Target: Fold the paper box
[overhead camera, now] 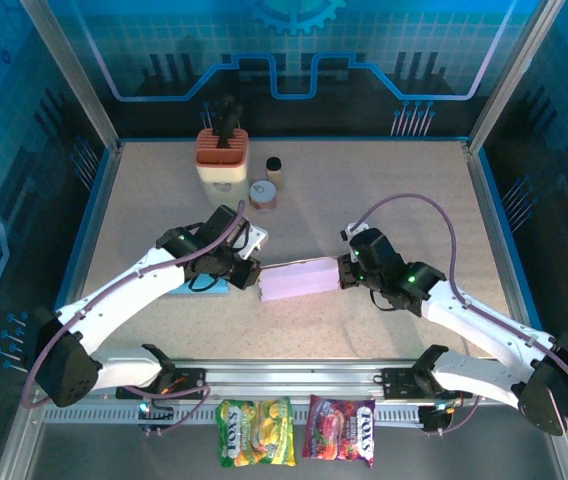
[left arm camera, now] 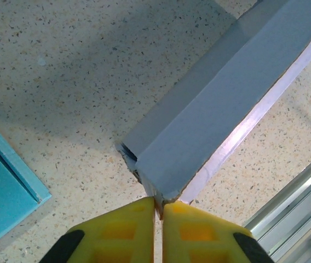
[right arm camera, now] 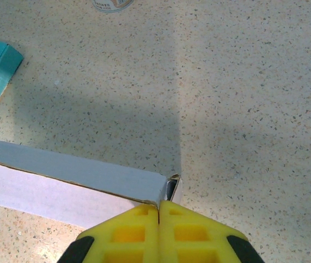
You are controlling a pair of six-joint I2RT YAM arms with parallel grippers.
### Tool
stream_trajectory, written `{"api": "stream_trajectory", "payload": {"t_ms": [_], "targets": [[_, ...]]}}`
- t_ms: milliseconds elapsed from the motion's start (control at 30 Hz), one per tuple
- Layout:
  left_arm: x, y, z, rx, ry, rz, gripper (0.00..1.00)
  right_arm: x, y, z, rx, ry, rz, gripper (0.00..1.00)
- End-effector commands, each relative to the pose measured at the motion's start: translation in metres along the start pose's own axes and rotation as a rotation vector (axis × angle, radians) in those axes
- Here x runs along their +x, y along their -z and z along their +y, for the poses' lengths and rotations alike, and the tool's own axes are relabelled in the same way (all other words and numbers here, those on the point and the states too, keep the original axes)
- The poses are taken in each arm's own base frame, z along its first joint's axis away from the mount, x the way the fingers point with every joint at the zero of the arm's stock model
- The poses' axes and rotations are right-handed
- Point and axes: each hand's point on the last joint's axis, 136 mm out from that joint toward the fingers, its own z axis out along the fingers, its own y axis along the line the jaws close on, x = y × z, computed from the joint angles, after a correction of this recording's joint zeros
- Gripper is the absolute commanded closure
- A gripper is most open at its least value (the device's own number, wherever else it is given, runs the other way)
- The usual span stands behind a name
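Midway along the desk point(overhead camera: 364, 200), toward its near edge: paper box point(overhead camera: 300, 280), lilac, lying between both arms.
Grips: left end effector point(left arm camera: 159, 204) was clenched on its left end flap, right end effector point(right arm camera: 159, 205) on its right corner; both pinches looked thin, so folding wanted slow, matched moves without twisting.

Bright, even overhead light keeps the speckled tabletop point(overhead camera: 384, 200) sharp. Broad soft shadows lie ahead of the left tool point(left arm camera: 159, 203) and right tool point(right arm camera: 159, 205), both slightly blurred up close. A pale sheen runs along the paper box point(left arm camera: 216, 120) edge, ahead-right of the left tool.
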Motion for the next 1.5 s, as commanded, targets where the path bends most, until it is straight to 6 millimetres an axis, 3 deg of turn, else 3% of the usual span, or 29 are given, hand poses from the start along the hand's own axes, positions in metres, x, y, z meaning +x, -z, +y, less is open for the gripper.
{"api": "stream_trajectory", "payload": {"t_ms": [0,300,1000,1467], "targets": [[-0.006,0.001,-0.001,-0.003,0.016,-0.005,0.92,0.003,0.000,0.003,0.003,0.003,0.023,1.00],[-0.007,0.001,-0.005,0.017,0.167,0.022,1.00,0.000,-0.002,0.008,0.007,0.006,0.027,1.00],[-0.014,0.000,-0.014,0.017,0.436,0.149,1.00,-0.002,-0.002,0.009,0.009,0.011,0.022,1.00],[-0.002,-0.010,-0.004,-0.018,0.375,0.155,1.00,0.004,-0.004,0.006,0.015,0.013,0.028,1.00]]}}
